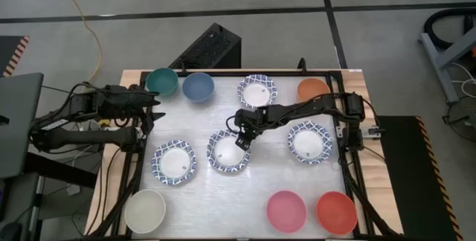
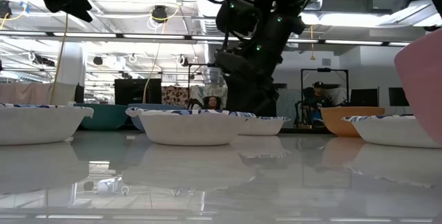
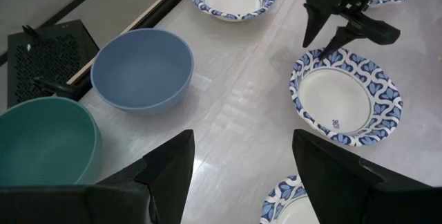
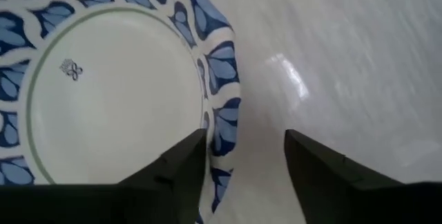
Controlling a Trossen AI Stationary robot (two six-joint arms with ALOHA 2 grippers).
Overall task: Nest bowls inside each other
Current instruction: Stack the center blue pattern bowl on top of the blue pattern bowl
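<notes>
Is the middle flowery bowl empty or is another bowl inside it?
Empty. The middle patterned bowl shows its bare white bottom, with no bowl nested inside. The right gripper straddles its rim, one finger inside.

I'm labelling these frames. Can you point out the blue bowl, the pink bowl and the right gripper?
blue bowl (image 1: 198,87): high view, inside of the bowl.
pink bowl (image 1: 286,211): high view, inside of the bowl.
right gripper (image 1: 242,141): high view, between its fingertips, at the middle patterned bowl's rim.
</notes>
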